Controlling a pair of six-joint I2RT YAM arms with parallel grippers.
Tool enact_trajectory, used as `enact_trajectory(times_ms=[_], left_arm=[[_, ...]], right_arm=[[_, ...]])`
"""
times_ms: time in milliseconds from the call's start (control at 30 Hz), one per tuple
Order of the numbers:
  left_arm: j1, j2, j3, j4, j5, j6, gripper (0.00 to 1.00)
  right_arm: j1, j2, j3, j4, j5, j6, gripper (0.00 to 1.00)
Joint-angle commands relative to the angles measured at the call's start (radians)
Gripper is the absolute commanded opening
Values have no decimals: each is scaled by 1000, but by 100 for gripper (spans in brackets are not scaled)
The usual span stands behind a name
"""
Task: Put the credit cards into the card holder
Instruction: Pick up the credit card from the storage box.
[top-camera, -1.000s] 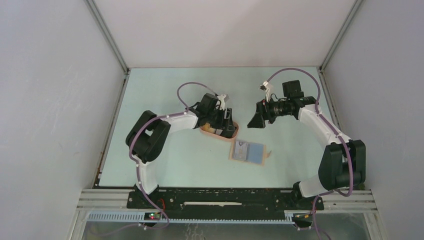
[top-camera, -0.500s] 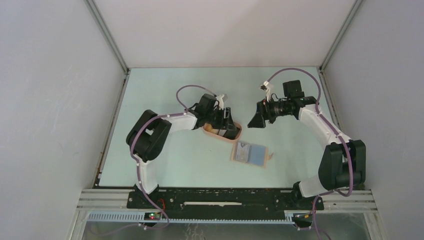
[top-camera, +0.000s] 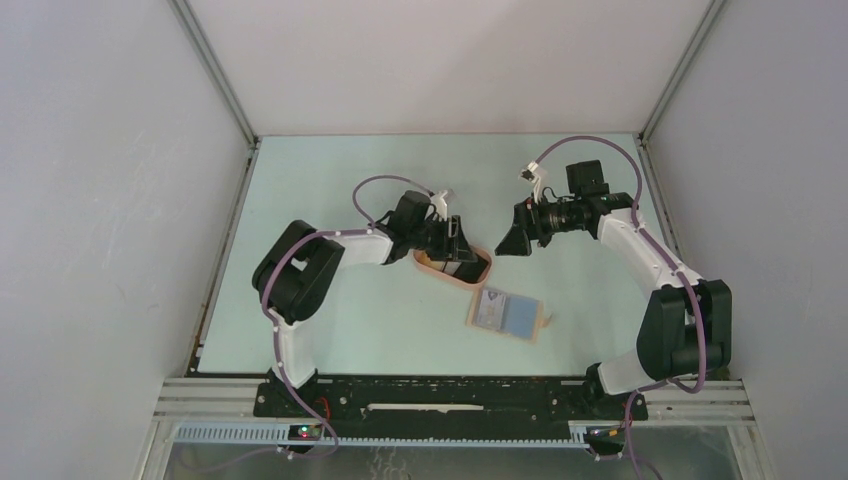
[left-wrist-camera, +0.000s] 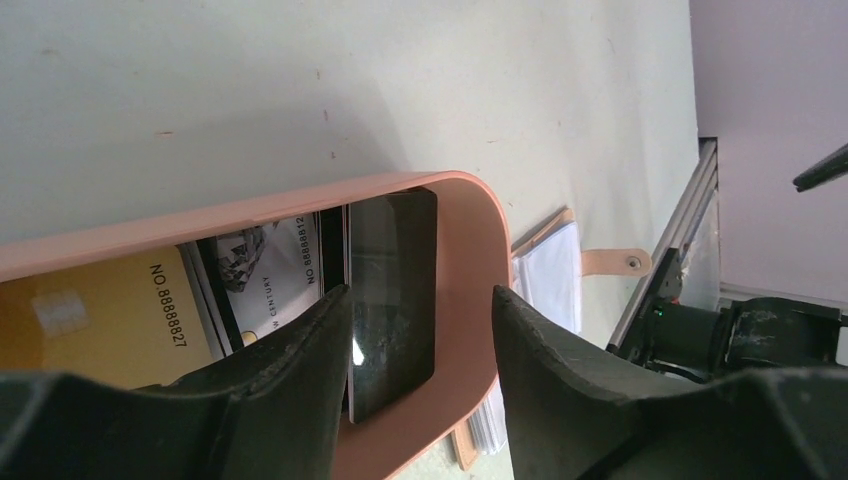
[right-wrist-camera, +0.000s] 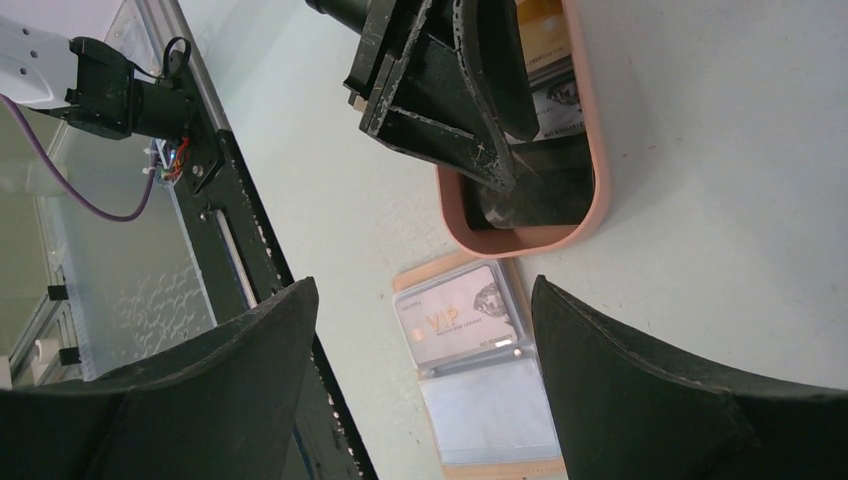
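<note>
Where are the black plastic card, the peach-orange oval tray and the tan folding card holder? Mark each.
black plastic card (left-wrist-camera: 395, 290): left wrist view, its glossy face.
peach-orange oval tray (left-wrist-camera: 465, 265): left wrist view, curved end wall.
tan folding card holder (right-wrist-camera: 490, 410): right wrist view, pale lower pocket.

On my left wrist feed, the yellow card (left-wrist-camera: 95, 320) in the peach tray (left-wrist-camera: 465, 300) reads what looks like "NO 8888827". The grey-white card (left-wrist-camera: 270, 265) beside it shows "CENTURY" and a number starting "NO 888812", the rest hidden. On my right wrist feed, the silver card (right-wrist-camera: 462, 320) in the card holder (right-wrist-camera: 432, 270) carries "VIP"; its smaller print is too fine to read.
</note>
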Motion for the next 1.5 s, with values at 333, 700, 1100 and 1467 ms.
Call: enact_trajectory(times_ms=[333, 700, 1100, 1467], left_arm=[[-9, -25, -47, 163, 146, -89, 55], [-46, 6, -43, 200, 173, -115, 52], [-60, 13, -4, 46, 65, -24, 51], [-69, 21, 76, -95, 28, 48, 54]], right_arm=[[-11, -10, 5, -2, -21, -11, 87], [-19, -11, 3, -2, -29, -8, 87], [-28, -15, 3, -3, -41, -5, 87], [-34, -19, 4, -4, -47, -5, 87]])
